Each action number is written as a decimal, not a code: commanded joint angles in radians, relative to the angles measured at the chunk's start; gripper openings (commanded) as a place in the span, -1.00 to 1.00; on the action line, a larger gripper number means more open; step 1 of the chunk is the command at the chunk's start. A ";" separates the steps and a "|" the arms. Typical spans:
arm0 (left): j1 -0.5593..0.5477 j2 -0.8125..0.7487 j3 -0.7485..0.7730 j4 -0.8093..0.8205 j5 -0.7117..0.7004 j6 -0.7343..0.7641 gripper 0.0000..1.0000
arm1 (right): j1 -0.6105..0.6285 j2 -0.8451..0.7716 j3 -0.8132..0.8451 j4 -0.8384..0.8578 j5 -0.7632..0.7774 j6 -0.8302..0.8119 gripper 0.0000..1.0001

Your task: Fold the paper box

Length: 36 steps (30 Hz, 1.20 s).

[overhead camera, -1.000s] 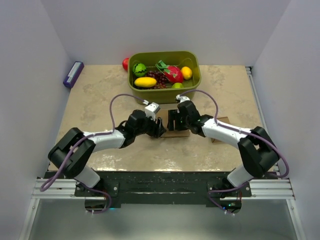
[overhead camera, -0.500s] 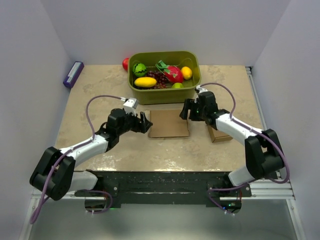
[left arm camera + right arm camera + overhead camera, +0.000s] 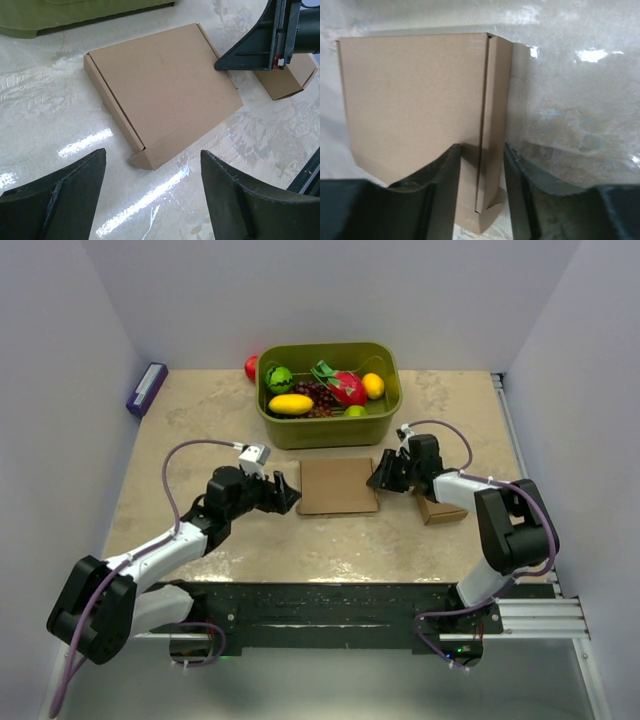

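The paper box (image 3: 338,486) lies flat and closed on the table in front of the green bin. It also shows in the left wrist view (image 3: 160,80) and the right wrist view (image 3: 415,95). My left gripper (image 3: 285,492) is open and empty, just left of the box; in its own view (image 3: 152,152) the box's near corner lies ahead of the fingers. My right gripper (image 3: 383,478) is at the box's right edge. In its own view (image 3: 481,147) the jaws stand apart with the box's side edge between them, not clearly clamped.
A green bin (image 3: 385,410) full of toy fruit stands right behind the box. A small brown cardboard cube (image 3: 440,508) sits under the right forearm, also in the left wrist view (image 3: 285,80). A purple box (image 3: 147,388) lies far left. A red fruit (image 3: 251,367) lies behind the bin.
Both grippers have drawn apart from over the box, the left one to the left and the right one to the right. The box now lies uncovered and flat.
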 commanded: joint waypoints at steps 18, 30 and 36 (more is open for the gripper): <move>0.057 -0.087 0.008 -0.057 -0.017 -0.020 0.65 | -0.036 0.069 -0.065 0.111 -0.106 0.052 -1.00; 0.109 -0.053 -0.011 0.020 0.053 -0.095 0.68 | -0.121 0.145 -0.109 0.146 -0.169 0.099 -1.00; 0.110 0.000 -0.002 0.070 0.070 -0.118 0.68 | -0.142 0.152 -0.121 0.160 -0.176 0.098 -1.00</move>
